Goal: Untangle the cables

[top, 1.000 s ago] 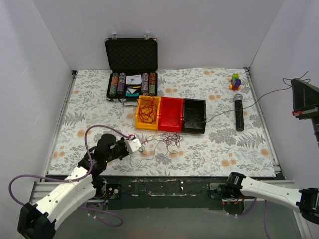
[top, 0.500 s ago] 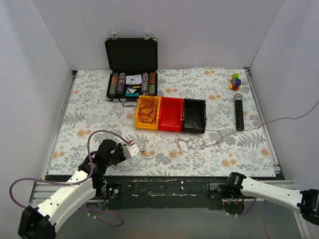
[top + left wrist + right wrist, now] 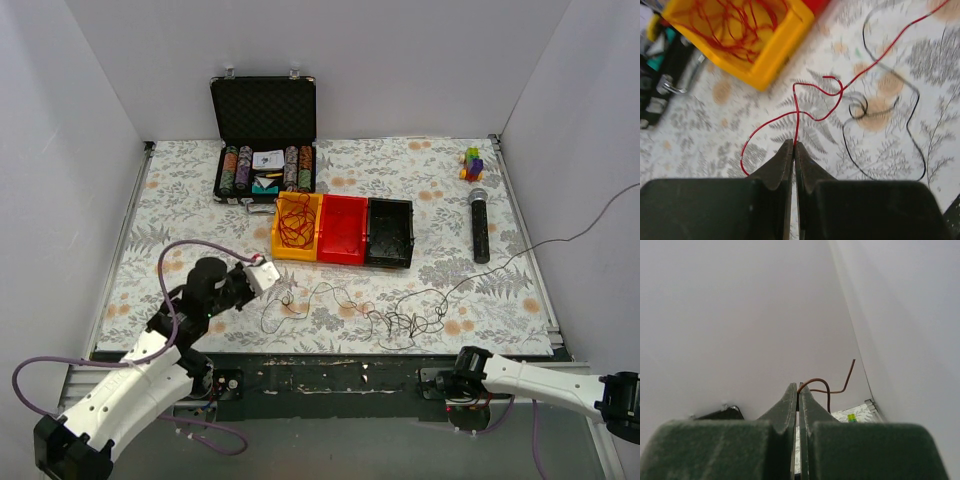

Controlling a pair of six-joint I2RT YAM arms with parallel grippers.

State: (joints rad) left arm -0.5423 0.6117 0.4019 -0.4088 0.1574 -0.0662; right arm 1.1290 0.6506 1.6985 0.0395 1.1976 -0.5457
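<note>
Cables (image 3: 405,322) lie strung out along the near edge of the bench (image 3: 180,200), bunched into a small knot right of the middle, one of them rising off past the right edge. Toward the near-left corner, the left tool (image 3: 794,146) has its fingers pressed together on a red strand (image 3: 815,116). The right tool (image 3: 798,388), seen against the white walls, pinches a brown strand (image 3: 849,375). More red wire fills the yellow bin (image 3: 295,256).

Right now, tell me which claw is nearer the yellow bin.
Left. The left claw is just in front of the yellow bin; the right claw is raised far off by the right wall.
</note>
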